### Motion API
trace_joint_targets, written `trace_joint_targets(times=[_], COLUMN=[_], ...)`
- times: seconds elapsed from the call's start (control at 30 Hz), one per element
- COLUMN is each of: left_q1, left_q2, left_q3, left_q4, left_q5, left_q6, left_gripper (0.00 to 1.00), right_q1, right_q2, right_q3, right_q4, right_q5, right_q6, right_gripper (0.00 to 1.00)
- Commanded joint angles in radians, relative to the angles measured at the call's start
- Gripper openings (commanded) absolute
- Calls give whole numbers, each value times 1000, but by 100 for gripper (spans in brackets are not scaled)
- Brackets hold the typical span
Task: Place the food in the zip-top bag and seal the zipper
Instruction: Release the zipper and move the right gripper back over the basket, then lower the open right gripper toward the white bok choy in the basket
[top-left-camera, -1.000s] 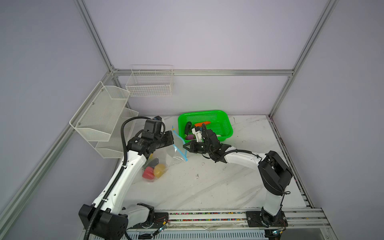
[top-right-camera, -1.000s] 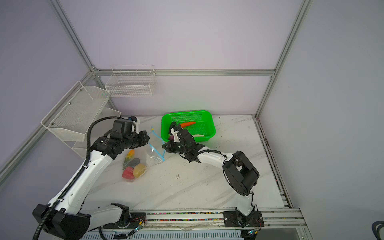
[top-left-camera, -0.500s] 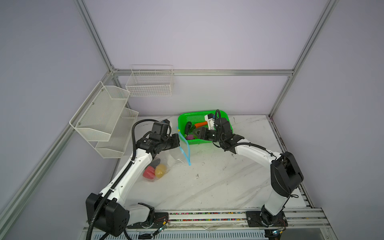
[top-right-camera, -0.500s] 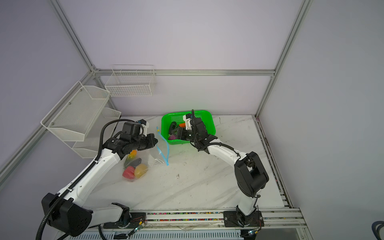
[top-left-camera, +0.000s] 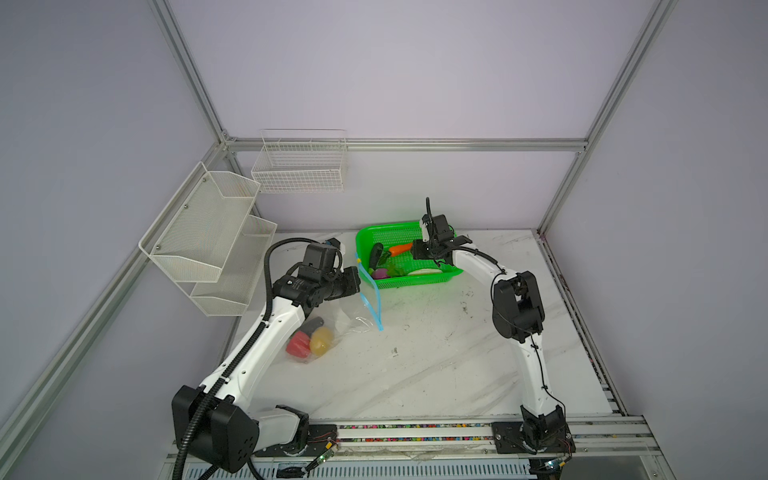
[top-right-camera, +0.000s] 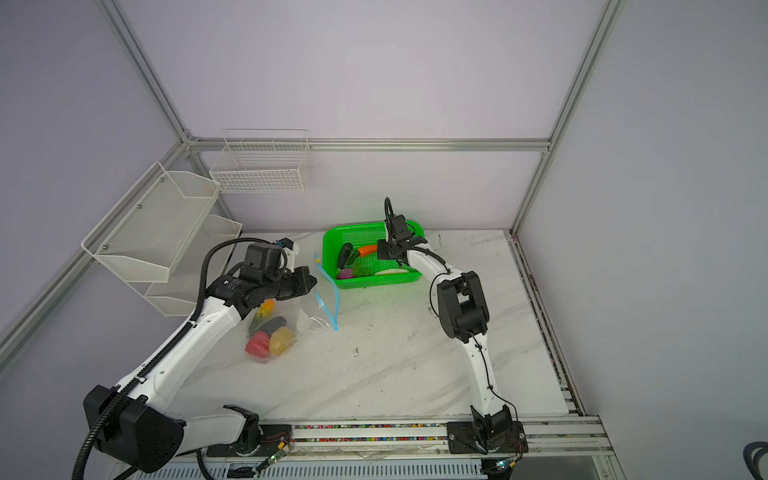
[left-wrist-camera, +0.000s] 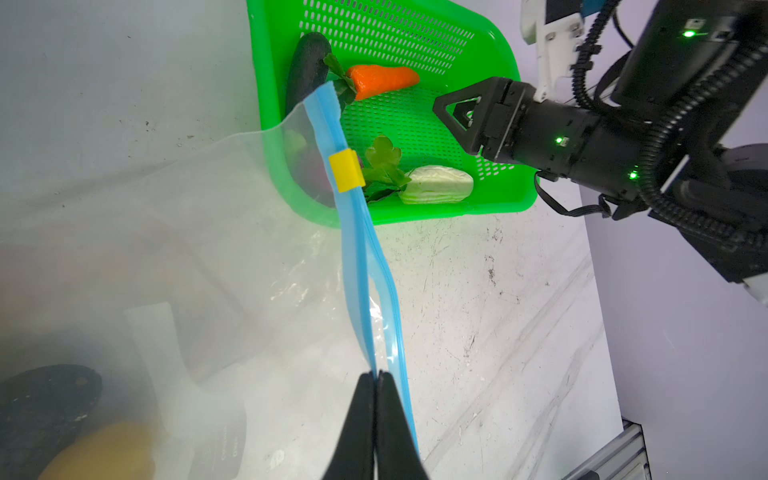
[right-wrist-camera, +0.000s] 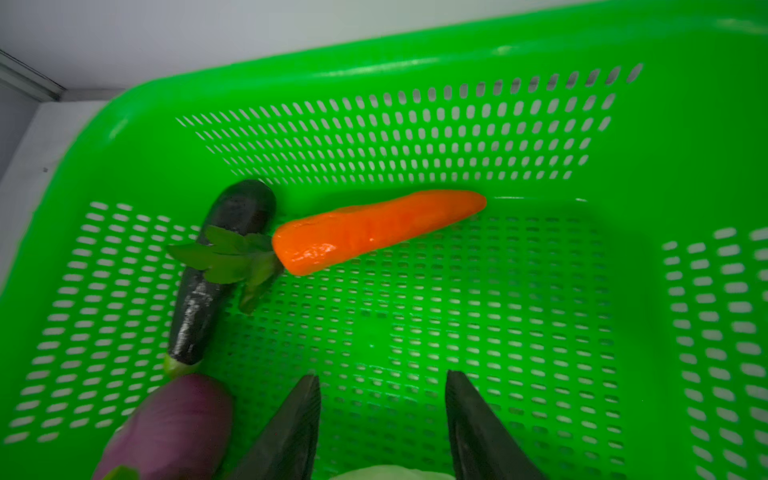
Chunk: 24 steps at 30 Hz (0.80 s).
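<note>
Zip-top bag: on the table beside the green basket; red pepper and yellow potato inside.
Left gripper: clenched on the blue zipper.
Right gripper: jaws parted, empty, inside the basket.
Carrot: on the basket floor ahead of the right jaws, apart.

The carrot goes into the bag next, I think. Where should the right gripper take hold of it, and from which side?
Probably across the thick middle of the carrot, from above, with the open right gripper. It lies flat on the basket floor with bare floor along its near side only; its far side lies close to the basket's back wall. Avoid the leafy end, which lies against the eggplant.
</note>
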<state>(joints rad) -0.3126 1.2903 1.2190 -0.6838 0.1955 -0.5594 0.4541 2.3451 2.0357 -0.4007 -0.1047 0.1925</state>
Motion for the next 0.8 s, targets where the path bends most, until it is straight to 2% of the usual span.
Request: trace_joint_targets(times=[0.0, 0.3, 0.77], left_q1=[10, 10, 10], left_q2=[-15, -12, -41], left_q3=[-16, -18, -42], left_q4=[32, 41, 61], left_q5=[13, 31, 44], left_q6=[9, 6, -2], left_gripper=[0, 0, 0], right_q1=[-1, -2, -1], right_q2=[4, -71, -193], right_q3=[66, 19, -102], right_q4=[-168, -248, -304], right_q5=[29, 16, 45], right_q6=[-67, -85, -117], right_gripper=[51, 60, 62])
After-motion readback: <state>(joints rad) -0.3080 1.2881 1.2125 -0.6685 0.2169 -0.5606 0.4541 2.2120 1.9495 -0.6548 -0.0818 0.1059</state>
